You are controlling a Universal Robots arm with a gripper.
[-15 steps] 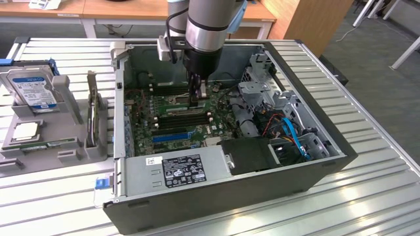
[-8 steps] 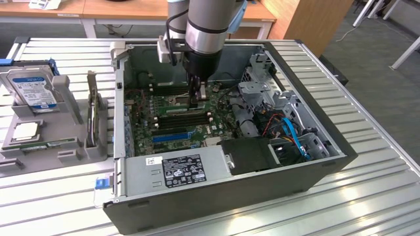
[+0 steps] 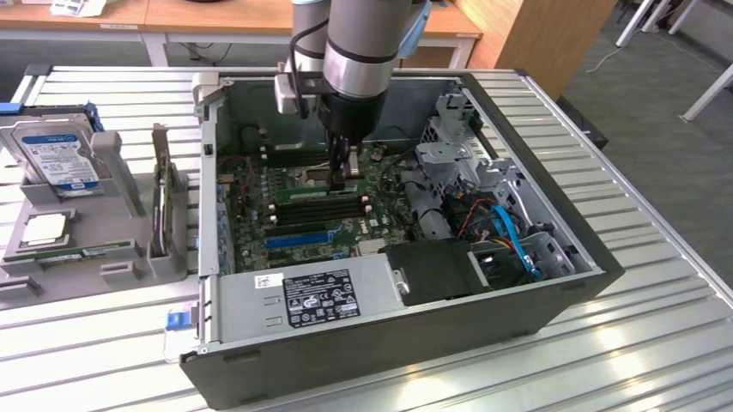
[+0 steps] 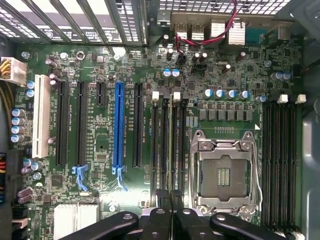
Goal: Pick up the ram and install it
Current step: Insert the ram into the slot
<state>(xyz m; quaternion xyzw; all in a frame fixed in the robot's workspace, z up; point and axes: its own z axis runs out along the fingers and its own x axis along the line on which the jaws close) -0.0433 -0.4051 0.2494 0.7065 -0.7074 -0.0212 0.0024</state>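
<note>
Ram (image 4: 171, 145) edge-on, upright, apparently over motherboard memory slot (image 4: 165, 150).

Place: a robotics lab set up in an office-like room.
Bench: a slatted metal table (image 3: 641, 343) bears an open PC case (image 3: 401, 343) lying on its side, with its motherboard (image 4: 100, 210) bare.
Robot: an industrial arm (image 3: 360, 51) hangs down into the case.
Parts: a grey holder (image 3: 115, 275) sits beside the case, with a hard drive (image 3: 57, 159) and a processor (image 3: 44, 227) in it.
Surroundings: wooden desks (image 3: 206, 17) stand behind the table, a wooden cabinet (image 3: 550, 34) stands at the exterior view's right, and the floor (image 3: 653, 146) is grey.
</note>
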